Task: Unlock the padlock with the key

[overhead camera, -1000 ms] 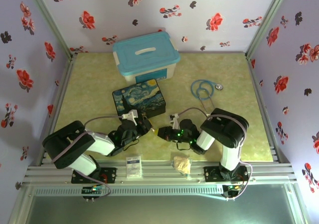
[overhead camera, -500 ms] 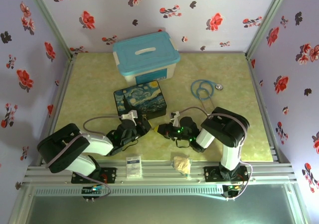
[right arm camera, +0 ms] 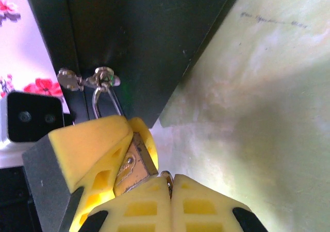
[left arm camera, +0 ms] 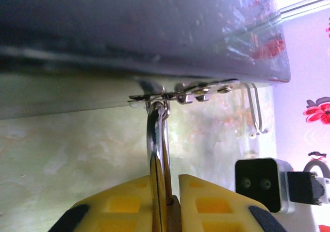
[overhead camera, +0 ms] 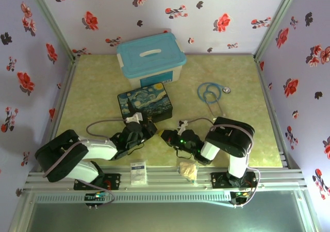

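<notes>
My left gripper (left arm camera: 165, 191) is clamped on the padlock (right arm camera: 133, 162), which is hooked through the clasp (right arm camera: 100, 78) on the box (overhead camera: 144, 103). My right gripper (right arm camera: 170, 183) pinches the key (right arm camera: 166, 176), tip right against the padlock.

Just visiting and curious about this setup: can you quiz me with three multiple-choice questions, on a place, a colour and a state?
1. The stethoscope lies, relative to the painted box: A left, B right, C on top.
2. The bin lid is: A red, B blue, C green.
3. The padlock is: A on the bin lid, B on the stethoscope, C hooked through the box's clasp, pinched by the left hand.
Answers: B, the top view shows it to the right; B, the lid is light blue; C, the wrist views show its shackle through the clasp.
</notes>
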You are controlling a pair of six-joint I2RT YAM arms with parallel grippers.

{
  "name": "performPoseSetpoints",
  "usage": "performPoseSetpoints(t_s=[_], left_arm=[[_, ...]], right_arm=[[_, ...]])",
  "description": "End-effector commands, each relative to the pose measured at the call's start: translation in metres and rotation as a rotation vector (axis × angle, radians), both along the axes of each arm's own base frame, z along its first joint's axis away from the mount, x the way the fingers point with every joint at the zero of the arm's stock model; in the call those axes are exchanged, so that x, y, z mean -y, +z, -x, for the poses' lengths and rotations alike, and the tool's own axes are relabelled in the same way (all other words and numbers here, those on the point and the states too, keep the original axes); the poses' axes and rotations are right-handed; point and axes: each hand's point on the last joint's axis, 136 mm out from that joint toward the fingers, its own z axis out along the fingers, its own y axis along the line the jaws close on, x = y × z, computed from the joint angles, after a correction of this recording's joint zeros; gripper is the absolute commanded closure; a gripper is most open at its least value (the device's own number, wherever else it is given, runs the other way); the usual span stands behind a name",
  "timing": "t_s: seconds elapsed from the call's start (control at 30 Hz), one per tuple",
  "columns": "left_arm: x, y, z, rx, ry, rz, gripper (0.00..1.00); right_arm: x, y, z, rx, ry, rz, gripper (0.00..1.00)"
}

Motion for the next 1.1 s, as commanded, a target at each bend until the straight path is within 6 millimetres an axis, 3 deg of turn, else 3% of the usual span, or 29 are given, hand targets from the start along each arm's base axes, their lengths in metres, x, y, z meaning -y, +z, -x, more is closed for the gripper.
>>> performPoseSetpoints(t_s=[0.0, 0.1, 0.23, 0.43, 0.63, 0.77, 0.9, 1.07], left_arm=[[0.016, 0.038, -0.011, 0.068, 0.016, 0.130, 0.92], [0.015, 0.033, -0.013, 0.069, 0.016, 0.100, 0.91], [0.012, 0.019, -0.011, 0.052, 0.004, 0.016, 0.87], [0.008, 0.003, -0.006, 0.029, -0.023, -0.066, 0.82], [0.005, -0.014, -0.002, 0.008, -0.046, -0.128, 0.80], [0.006, -0.026, -0.001, -0.015, -0.057, -0.150, 0.74], [0.004, -0.037, 0.002, -0.036, -0.056, -0.150, 0.70], [-0.006, -0.030, 0.005, -0.023, -0.025, -0.142, 0.51]], right_arm=[[0.001, 0.009, -0.008, 0.023, -0.086, -0.035, 1.00], [0.012, 0.016, -0.006, 0.085, -0.117, -0.008, 1.00], [0.033, 0.008, -0.001, 0.096, -0.137, 0.043, 1.00], [0.032, -0.015, 0.005, 0.076, -0.099, 0.105, 1.00], [0.026, -0.010, 0.003, 0.151, -0.064, 0.147, 1.00], [0.021, -0.012, 0.005, 0.170, -0.017, 0.237, 1.00], [0.029, -0.011, 0.002, 0.193, -0.016, 0.340, 1.00], [0.027, 0.001, 0.004, 0.253, 0.034, 0.386, 1.00]])
